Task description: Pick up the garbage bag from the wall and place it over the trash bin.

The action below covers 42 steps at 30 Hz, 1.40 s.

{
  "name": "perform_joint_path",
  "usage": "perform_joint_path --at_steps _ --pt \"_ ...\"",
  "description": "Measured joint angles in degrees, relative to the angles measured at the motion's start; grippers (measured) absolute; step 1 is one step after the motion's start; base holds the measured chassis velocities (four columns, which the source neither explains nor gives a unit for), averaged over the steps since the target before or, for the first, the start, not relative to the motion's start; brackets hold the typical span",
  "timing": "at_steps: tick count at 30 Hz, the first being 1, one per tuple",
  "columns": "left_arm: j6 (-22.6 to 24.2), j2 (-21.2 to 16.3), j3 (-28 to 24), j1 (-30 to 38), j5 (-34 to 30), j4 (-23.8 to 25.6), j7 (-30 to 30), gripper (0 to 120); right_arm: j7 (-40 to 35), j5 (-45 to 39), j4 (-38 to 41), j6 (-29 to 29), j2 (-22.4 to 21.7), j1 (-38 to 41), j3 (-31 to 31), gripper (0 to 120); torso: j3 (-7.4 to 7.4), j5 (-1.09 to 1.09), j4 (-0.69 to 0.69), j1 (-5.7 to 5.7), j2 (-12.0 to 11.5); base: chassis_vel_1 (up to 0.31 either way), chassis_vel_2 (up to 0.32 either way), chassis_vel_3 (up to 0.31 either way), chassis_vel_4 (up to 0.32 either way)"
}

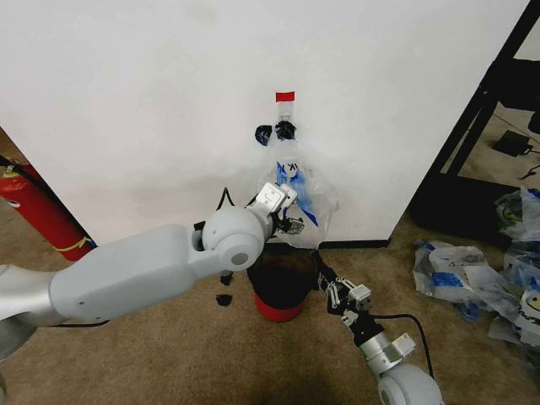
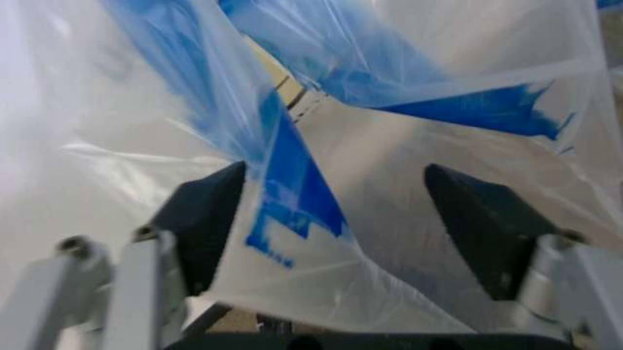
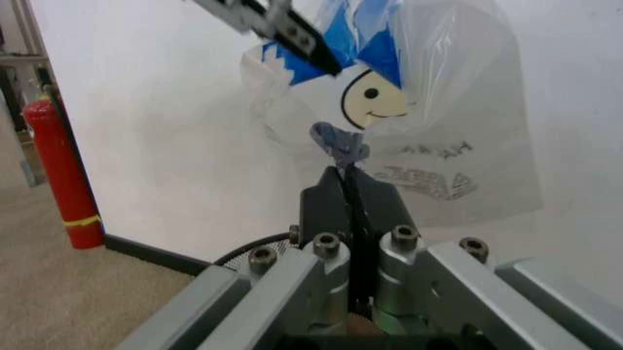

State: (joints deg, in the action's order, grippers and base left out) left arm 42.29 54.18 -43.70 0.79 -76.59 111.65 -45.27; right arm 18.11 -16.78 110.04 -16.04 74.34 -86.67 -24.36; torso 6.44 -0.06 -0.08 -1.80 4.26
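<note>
The garbage bag, translucent white with a yellow smiley face and blue handles, hangs from a hook under red tape on the white wall. My left gripper is open against the bag's side, and its black pads stand on either side of a blue-and-white fold. The black mesh trash bin with a red base stands on the floor right under the bag. My right gripper, beside the bin's rim, is shut with a small dark crumpled scrap at its tips.
A red fire extinguisher stands at the wall to the left. A black shelf frame rises on the right, with a heap of white-and-blue bags on the carpet beside it. Small black scraps lie left of the bin.
</note>
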Motion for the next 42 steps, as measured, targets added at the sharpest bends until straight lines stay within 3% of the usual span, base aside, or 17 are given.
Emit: perform_joint_path --at_steps 6,8,10,19,24,29,35,39,42 --pt "-0.07 0.91 -1.78 0.32 6.75 -2.97 1.61 41 0.46 -1.07 0.44 -0.03 0.05 -0.19 -0.10 0 0.00 0.00 -0.01 0.00 0.00 0.000 0.000 0.000 0.000" --pt "-0.07 0.85 -1.81 0.32 6.92 -3.02 1.67 40 0.50 -1.13 0.48 -0.04 0.04 -0.21 -0.11 0 0.00 -0.01 -0.01 0.00 0.00 0.000 0.000 0.000 0.000" --pt "-0.09 0.09 -2.20 0.36 7.55 -3.06 1.89 29 0.58 -1.65 0.57 0.00 0.05 -0.28 -0.13 0 0.00 0.00 0.00 0.00 0.00 0.000 0.000 0.000 0.000" --pt "-0.13 -1.56 -2.61 0.97 7.58 -2.86 2.30 0 0.35 -1.95 0.67 0.27 0.10 0.21 -0.09 0 0.00 0.00 0.00 0.00 0.00 0.000 0.000 0.000 0.000" --pt "-0.13 -1.65 -1.21 0.52 7.55 -2.35 2.39 0 0.13 -1.95 0.67 0.30 0.21 0.33 -0.08 0 0.00 0.00 -0.01 0.00 0.00 0.000 0.000 0.000 0.000" --pt "-1.63 -2.98 3.66 -2.16 8.27 0.08 2.39 0 -1.11 -2.24 0.75 0.39 0.47 0.26 -0.28 0 0.00 0.02 -0.01 0.00 0.00 0.000 0.000 0.000 0.000" --pt "-9.76 -5.85 13.15 -10.63 11.79 5.65 3.11 0 -3.39 -2.98 2.37 1.37 0.04 -0.42 -0.49 0 -0.01 -0.01 0.00 0.00 0.02 0.000 0.000 0.000 0.000" --pt "-12.32 -6.27 16.20 -14.51 13.70 7.41 4.41 0 -4.34 -2.95 3.29 1.88 -0.29 -0.96 -0.48 0 -0.01 0.00 0.00 0.00 0.02 0.000 0.000 0.000 0.000" --pt "-15.45 -6.27 19.28 -20.03 16.95 8.68 6.49 0 -5.25 -3.18 5.22 2.87 -1.40 -2.34 -0.52 13 -0.01 0.00 0.00 0.00 0.01 0.000 0.000 0.000 0.000"
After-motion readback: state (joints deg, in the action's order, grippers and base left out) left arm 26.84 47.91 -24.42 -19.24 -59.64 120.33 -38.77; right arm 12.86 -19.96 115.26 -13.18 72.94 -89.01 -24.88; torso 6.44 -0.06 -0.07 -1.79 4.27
